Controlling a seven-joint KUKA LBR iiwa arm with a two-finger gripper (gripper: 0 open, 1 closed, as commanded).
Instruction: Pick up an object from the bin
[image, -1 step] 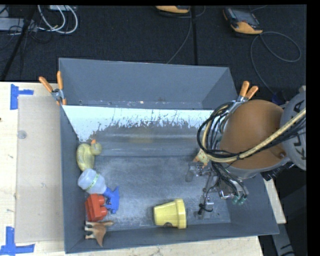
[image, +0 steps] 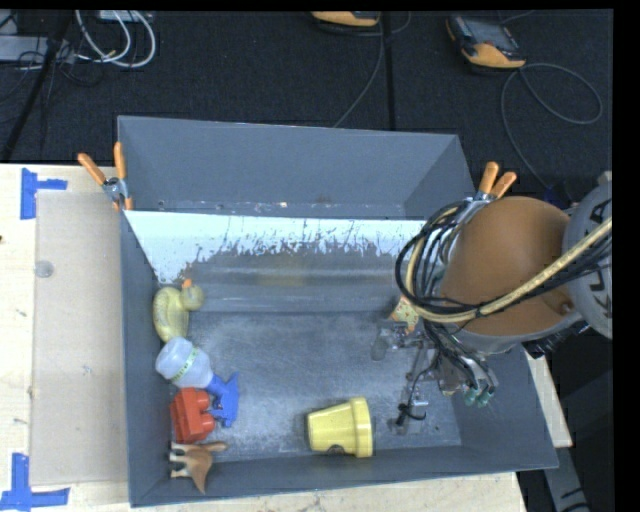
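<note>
The grey metal bin (image: 300, 345) has a speckled floor, worn pale in the middle, and steep walls on all sides. In its nearest left corner lies a small brown toy animal (image: 197, 462), on its side against the front wall. Further right along the front wall rests a yellow cup (image: 340, 428), tipped over with its rim facing right. Just behind the animal sits a red block (image: 192, 413), with a blue piece (image: 226, 398) touching its right side.

The gripper (image: 412, 405) hangs low over the bare floor in the right part of the bin, just right of the yellow cup and apart from it. Nothing is seen in its grasp, and whether it is open or closed cannot be told. Above it bulge the arm's orange cover (image: 505, 265) and a loop of black cables (image: 428, 270).

Further back on the left, a white and pale-blue bottle (image: 183, 362) lies behind the red block, and a yellow duck-like toy (image: 171, 312) lies beyond that, near the rear wall.
</note>
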